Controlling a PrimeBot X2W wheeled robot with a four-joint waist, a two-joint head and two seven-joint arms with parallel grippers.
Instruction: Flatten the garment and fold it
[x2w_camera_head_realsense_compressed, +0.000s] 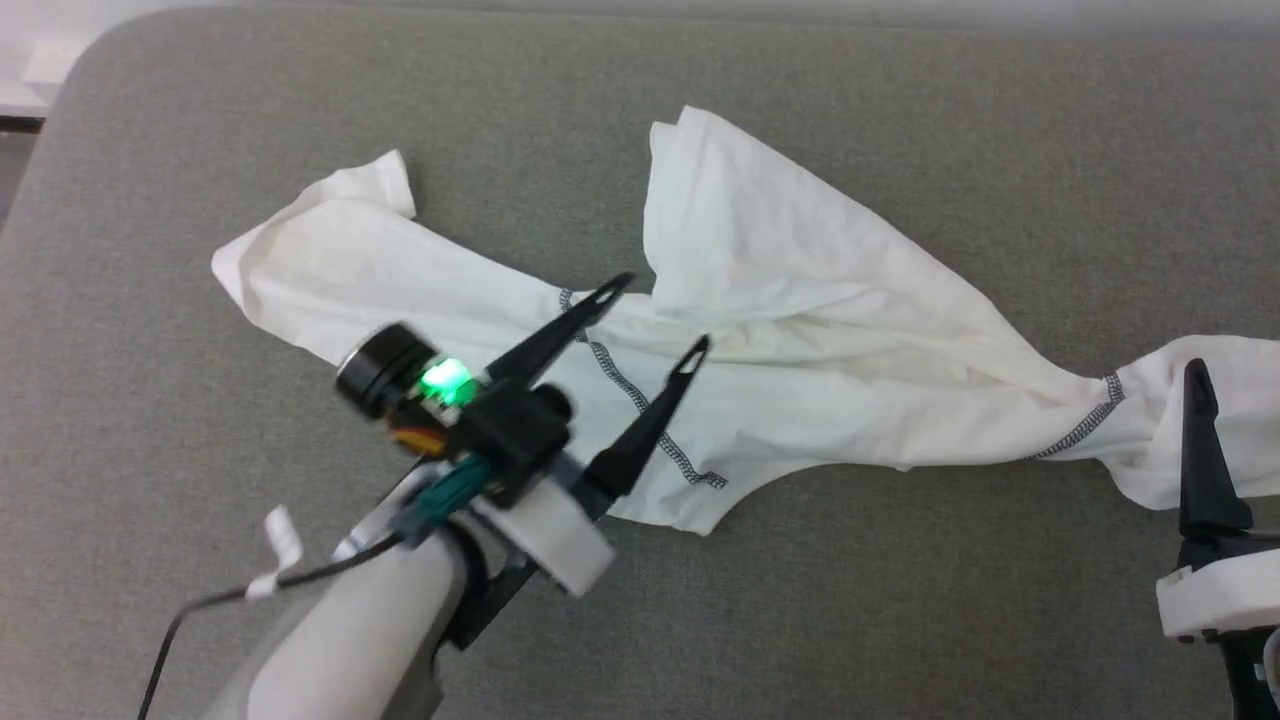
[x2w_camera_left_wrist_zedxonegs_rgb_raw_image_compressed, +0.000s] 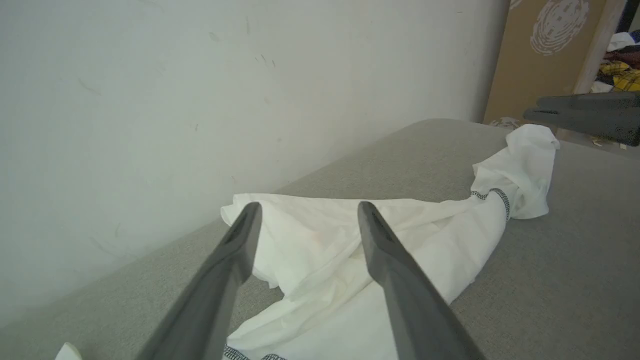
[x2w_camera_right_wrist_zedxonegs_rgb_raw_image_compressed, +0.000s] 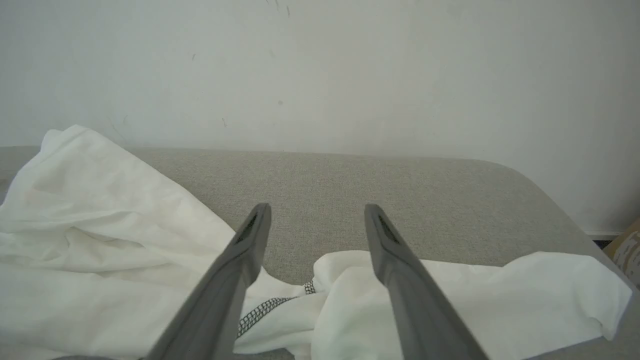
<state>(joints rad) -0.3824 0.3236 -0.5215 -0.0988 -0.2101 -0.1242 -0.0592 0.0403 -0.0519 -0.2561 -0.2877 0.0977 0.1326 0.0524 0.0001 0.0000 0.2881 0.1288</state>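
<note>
Here: crumpled garment (x2w_camera_head_realsense_compressed: 800, 280) on grey fabric surface (x2w_camera_head_realsense_compressed: 900, 600) beside white wall (x2w_camera_right_wrist_zedxonegs_rgb_raw_image_compressed: 320, 75); left gripper (x2w_camera_head_realsense_compressed: 660, 312), right gripper (x2w_camera_right_wrist_zedxonegs_rgb_raw_image_compressed: 317, 210) both spread, empty.

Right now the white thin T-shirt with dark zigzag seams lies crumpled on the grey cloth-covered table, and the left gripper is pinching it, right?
No: the left wrist view shows the left gripper open above the white T-shirt, pinching nothing. It does lie crumpled on the grey table.

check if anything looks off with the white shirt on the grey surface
Yes. The garment is not spread out: it lies twisted into a wrinkled band across the grey surface, pinched narrow near its right end at a stitched seam, with one flap splayed toward the far edge. No tear or stain shows.
</note>
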